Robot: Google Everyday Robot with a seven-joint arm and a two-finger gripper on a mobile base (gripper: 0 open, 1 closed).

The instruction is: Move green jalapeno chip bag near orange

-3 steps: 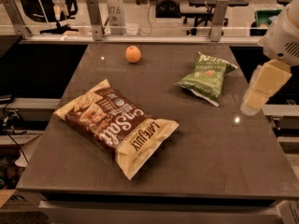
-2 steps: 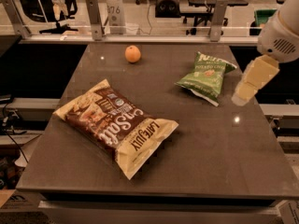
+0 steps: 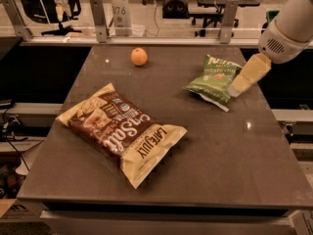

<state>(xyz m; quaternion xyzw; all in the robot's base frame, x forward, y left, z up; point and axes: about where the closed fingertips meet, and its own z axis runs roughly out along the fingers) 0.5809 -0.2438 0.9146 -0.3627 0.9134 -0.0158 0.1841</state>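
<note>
- Green jalapeno chip bag point(image 3: 213, 80) lies flat, upper right of frame; not lifted.
- Orange point(image 3: 139, 56), upper centre, well apart from it.
- Gripper point(image 3: 239, 84) just beside the bag's right edge; grip state cannot be told.
- Judgement: the whole move is left.

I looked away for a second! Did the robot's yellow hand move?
Yes. The gripper has slid left, closing on the green jalapeno chip bag, which stayed put; it now sits at the bag's right edge.
</note>
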